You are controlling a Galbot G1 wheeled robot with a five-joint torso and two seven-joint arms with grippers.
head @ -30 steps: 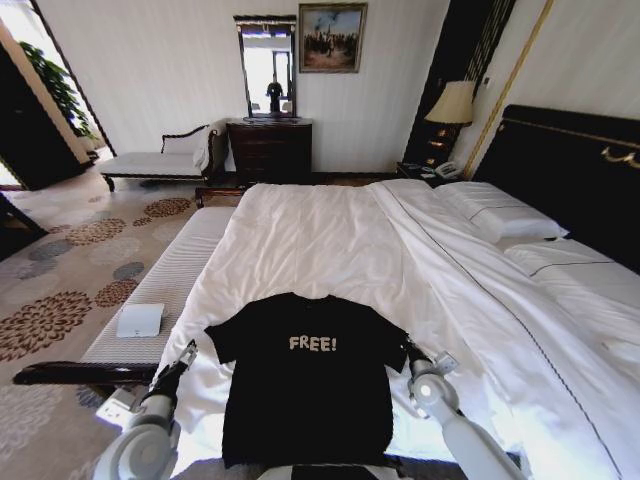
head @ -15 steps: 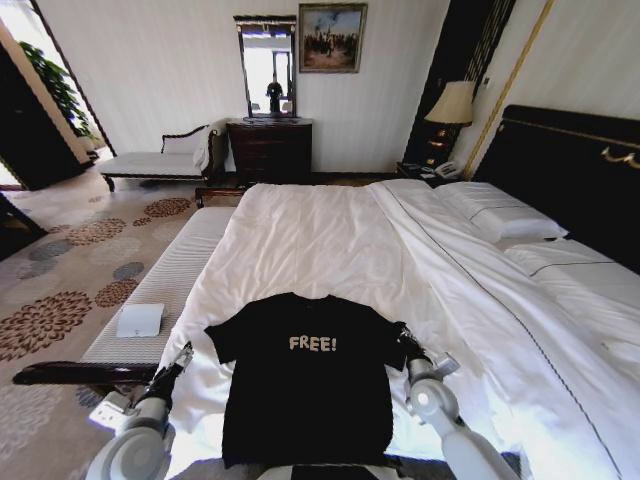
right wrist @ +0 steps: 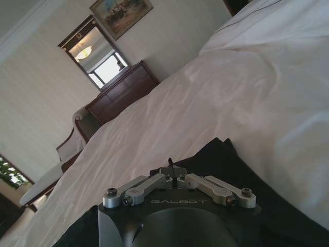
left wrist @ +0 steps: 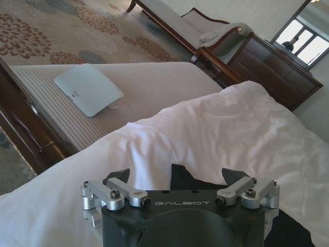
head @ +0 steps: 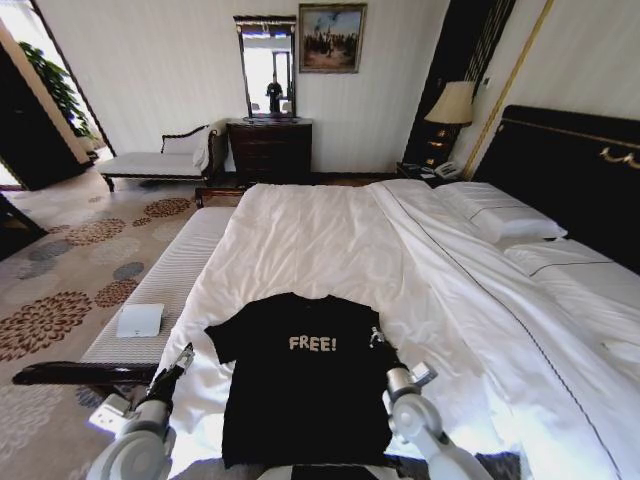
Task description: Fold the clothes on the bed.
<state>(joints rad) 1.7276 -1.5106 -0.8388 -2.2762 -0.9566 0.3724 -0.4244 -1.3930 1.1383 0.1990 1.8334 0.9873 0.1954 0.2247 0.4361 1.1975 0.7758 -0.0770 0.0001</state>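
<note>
The black T-shirt lies flat and face up on the near end of the bed, on the white duvet, its collar toward the far wall with the mirror and its hem toward the robot, so its long axis runs straight away from the robot, along the bed's side edge. The left short sleeve spreads out sideways; the right one is drawn inward. White letters across the chest read "FREE!", upright as seen from the head view. The right gripper sits over the shirt's right sleeve and shoulder, on the black cloth; in the right wrist view its fingers are drawn together at their tips, with a little dark fabric peaking up between them, so they seem to be pinching the shirt, which spreads dark on both sides of the gripper against the white bedding. The left gripper hangs off the bed's left edge, just beside the shirt's left sleeve but not touching it; in the left wrist view its fingers stand spread wide, with a corner of black cloth showing between them farther off. Both gripper bodies carry the word "GALBOT". A pale flat pad lies on the striped bench alongside the bed.
</note>
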